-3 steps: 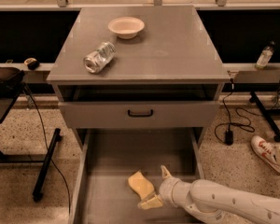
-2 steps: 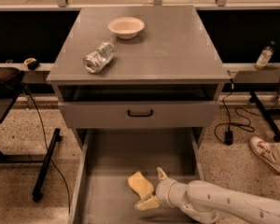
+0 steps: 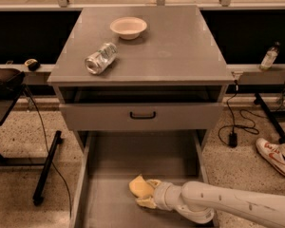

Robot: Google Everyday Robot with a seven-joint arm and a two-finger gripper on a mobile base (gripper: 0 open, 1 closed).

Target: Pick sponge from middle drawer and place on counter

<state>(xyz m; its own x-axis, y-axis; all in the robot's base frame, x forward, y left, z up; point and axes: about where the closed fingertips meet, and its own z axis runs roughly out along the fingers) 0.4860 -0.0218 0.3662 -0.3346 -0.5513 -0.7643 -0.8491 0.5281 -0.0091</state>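
Middle drawer (image 3: 104,208) pulled out, bare bottom. It holds the sponge (image 3: 138,186), lying flat near the drawer's middle. We log the gripper (image 3: 146,194) inside the drawer, closing: pale fingers (image 3: 155,181) spread, the sponge's right end between them. We cannot tell whether they touch it. The white arm enters low from the right and covers that end, so the long axis is unclear. On the counter (image 3: 175,46): an empty bowl (image 3: 128,26) and a can (image 3: 100,58) on its side. The closed drawer front (image 3: 142,115) overhangs above.
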